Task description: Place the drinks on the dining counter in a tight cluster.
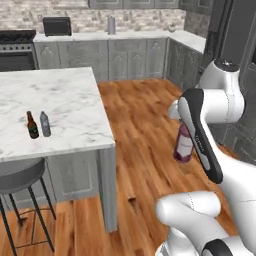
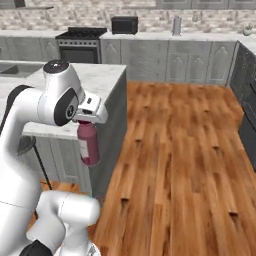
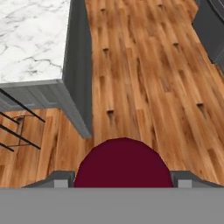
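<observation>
The gripper is clasping the dark red bottle by its top, the bottle hanging upright over the wooden floor beside the dining counter. The left base view is showing the beer bottle and the grey-blue bottle standing just beside each other on the marble. The hand view is looking down past the bottle's round shoulder at the counter's corner. A stool is sitting under the counter's edge.

No legible text on anything
</observation>
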Robot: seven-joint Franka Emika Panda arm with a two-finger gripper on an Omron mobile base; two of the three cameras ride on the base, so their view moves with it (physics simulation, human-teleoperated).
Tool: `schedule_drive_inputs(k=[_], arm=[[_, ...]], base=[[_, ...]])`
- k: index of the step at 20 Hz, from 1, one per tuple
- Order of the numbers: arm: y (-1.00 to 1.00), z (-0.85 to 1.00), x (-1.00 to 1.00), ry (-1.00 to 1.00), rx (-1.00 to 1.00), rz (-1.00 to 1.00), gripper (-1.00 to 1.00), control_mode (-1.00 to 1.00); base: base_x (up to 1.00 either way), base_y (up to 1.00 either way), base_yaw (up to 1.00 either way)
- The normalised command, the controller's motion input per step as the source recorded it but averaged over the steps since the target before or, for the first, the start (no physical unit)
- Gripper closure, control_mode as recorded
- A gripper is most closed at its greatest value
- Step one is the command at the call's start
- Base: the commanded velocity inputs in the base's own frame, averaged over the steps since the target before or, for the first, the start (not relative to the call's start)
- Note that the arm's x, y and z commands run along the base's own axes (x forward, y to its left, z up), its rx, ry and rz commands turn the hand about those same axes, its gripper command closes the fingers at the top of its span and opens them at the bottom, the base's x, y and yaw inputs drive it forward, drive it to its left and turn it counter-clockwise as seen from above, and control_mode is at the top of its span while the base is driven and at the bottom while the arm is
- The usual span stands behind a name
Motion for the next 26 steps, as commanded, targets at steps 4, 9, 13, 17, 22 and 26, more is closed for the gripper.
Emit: schedule_drive_inputs(k=[4,9,13,17,22,26], arm=[[0.00,0.00,0.00,0.00,0.00,0.00,1.00,1.00],[0.00,0.00,0.00,0.00,0.00,0.00,1.00,1.00],[0.00,0.00,0.00,0.00,0.00,0.00,1.00,1.00],[0.00,0.00,0.00,0.00,0.00,0.00,1.00,1.00],[0.00,0.00,0.00,0.00,0.00,0.00,1.00,1.00],[0.00,0.00,0.00,0.00,0.00,0.00,1.00,1.00]], base=[[0.34,0.25,0.34],[0.24,0.22,0.33],[0.00,0.36,0.27],[0.25,0.60,0.12],[0.83,0.74,0.02],[0.95,0.64,0.00]])
